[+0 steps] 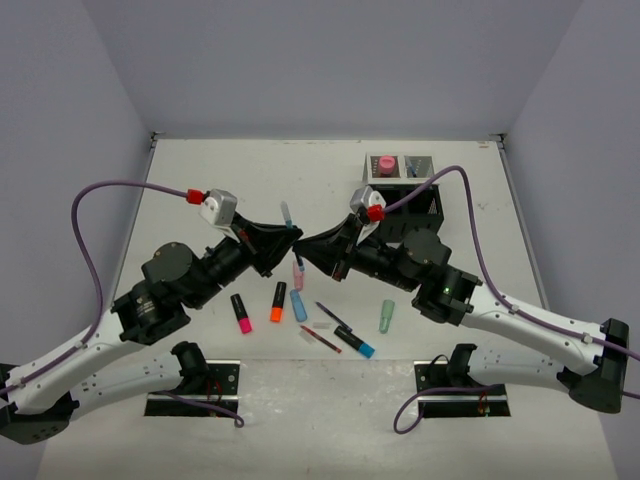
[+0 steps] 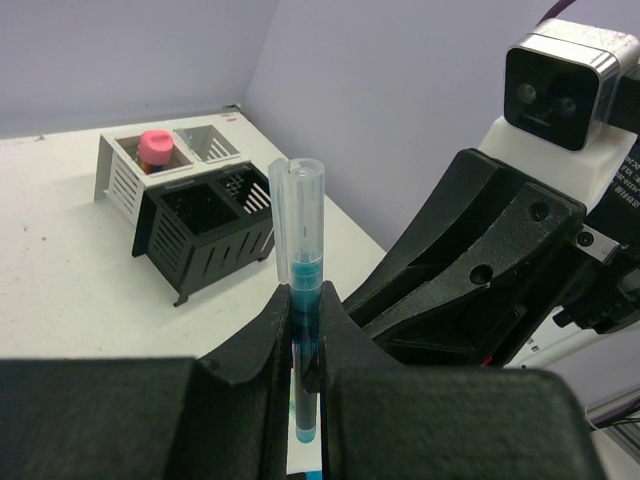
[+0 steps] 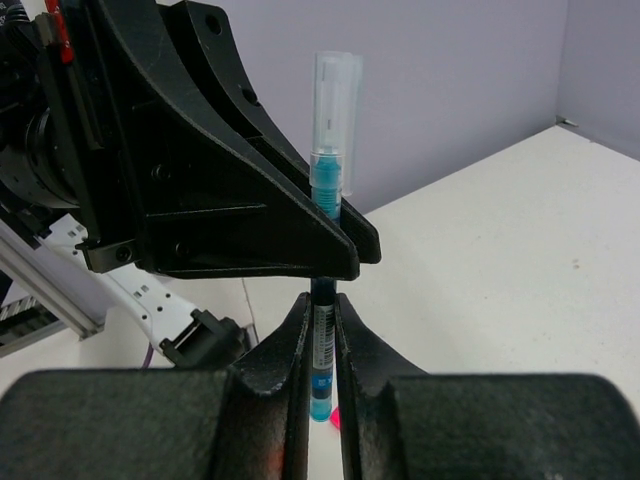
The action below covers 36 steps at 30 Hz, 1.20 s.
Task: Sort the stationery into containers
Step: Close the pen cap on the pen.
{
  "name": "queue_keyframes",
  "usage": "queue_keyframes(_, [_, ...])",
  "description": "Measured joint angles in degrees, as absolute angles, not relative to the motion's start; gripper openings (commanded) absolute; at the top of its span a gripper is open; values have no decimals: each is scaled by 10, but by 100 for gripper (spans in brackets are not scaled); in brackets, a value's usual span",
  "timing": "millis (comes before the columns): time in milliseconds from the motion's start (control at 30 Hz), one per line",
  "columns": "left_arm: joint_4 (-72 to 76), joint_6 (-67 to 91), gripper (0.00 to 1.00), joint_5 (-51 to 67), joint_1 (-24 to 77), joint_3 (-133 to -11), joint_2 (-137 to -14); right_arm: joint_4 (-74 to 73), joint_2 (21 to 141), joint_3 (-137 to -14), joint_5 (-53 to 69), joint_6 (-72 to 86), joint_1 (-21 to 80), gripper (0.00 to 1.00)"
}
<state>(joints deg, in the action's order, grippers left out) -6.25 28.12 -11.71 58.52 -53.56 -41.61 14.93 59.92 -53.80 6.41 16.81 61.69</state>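
A thin blue pen [image 1: 289,222] with a clear cap stands upright in the air, held by my left gripper. My left gripper [image 2: 306,320] is shut on its blue upper barrel just below the cap [image 2: 298,215]. My right gripper [image 3: 322,325] is slightly open around the lower barrel with the barcode label [image 3: 322,340]. In the top view the two grippers meet nose to nose, the left gripper [image 1: 280,240] and the right gripper [image 1: 314,250]. The black mesh organizer [image 1: 425,200] stands at the back right with a pink glue stick [image 1: 384,165] in a pale compartment.
On the table below lie a pink highlighter [image 1: 241,312], an orange one [image 1: 277,301], a blue one [image 1: 298,305], a peach one [image 1: 298,275], a mint one [image 1: 386,316], a red pen [image 1: 320,338] and a black-and-blue marker [image 1: 355,342].
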Motion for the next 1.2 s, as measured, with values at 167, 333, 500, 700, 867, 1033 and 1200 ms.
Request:
queue_keyframes(167, [-50, 258, 0, -84, 585, -536, -413, 150, 609, -544, 77, 164, 617, 34])
queue_keyframes(333, [-29, 236, 0, -49, 585, -536, -411, 150, 627, -555, 94, 165, 618, 4])
queue_keyframes(500, [-22, 222, 57, -40, 584, -539, -413, 150, 633, -566, 111, 164, 619, 0])
queue_keyframes(700, [-26, 204, 98, -38, 585, -554, -415, 148, 632, -566, 110, 164, 618, 0])
queue_keyframes(867, [-56, 199, 94, -74, 586, -598, -425, 148, 632, -566, 106, 162, 618, 0])
queue_keyframes(1033, [-72, 199, 85, -120, 586, -628, -425, 148, 633, -566, 114, 158, 618, 0])
queue_keyframes(1200, [-75, 199, 72, -149, 586, -644, -425, 148, 633, -566, 117, 153, 618, 0])
